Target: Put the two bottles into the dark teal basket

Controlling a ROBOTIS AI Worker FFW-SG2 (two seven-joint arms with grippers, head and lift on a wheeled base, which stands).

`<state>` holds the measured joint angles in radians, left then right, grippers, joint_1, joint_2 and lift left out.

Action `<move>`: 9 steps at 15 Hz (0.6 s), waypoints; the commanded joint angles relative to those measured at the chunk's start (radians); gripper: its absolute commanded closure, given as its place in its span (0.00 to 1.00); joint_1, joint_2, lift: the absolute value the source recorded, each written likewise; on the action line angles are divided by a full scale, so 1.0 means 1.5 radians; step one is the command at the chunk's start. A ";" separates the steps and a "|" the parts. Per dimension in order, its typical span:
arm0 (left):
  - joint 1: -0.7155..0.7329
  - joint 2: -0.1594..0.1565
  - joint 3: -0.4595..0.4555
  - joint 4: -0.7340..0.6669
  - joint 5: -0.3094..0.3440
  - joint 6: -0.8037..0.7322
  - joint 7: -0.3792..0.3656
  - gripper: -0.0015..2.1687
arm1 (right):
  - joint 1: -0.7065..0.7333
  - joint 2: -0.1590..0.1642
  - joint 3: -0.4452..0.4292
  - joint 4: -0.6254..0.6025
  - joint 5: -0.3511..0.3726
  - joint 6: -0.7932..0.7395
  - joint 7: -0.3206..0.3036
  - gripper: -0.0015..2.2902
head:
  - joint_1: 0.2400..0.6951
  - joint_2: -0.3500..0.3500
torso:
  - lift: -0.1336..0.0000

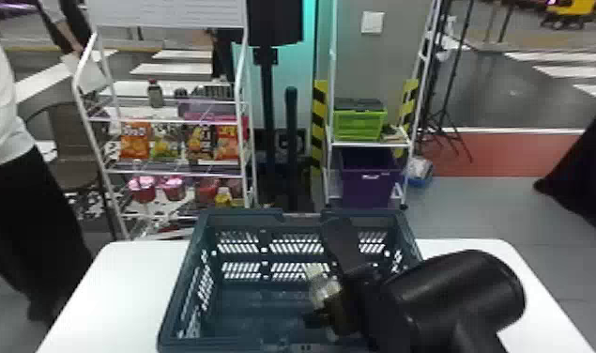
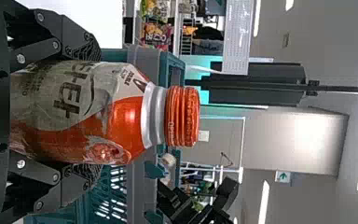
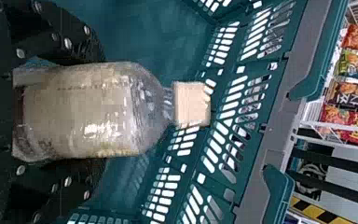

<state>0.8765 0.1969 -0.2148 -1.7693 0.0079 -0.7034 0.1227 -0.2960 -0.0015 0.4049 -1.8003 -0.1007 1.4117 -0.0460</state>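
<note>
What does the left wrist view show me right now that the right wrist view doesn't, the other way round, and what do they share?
Left wrist view: the orange-capped bottle, between the fingers of the left hand, and a green sign beyond.

Right wrist view: the pale bottle, between the fingers of the right hand, with the basket's floor behind it and black-and-yellow stripes farther off.

Both: the basket's slotted sides and snack bags.
</note>
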 commanded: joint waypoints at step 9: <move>0.008 0.018 -0.001 -0.039 0.004 0.016 -0.005 0.99 | 0.192 -0.023 0.000 -0.193 0.017 -0.357 0.006 0.01 | 0.57 0.50 | 1.00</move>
<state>0.8831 0.2186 -0.2149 -1.8074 0.0153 -0.6946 0.1150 -0.0976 -0.0080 0.4160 -2.0096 -0.0756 0.9903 -0.0373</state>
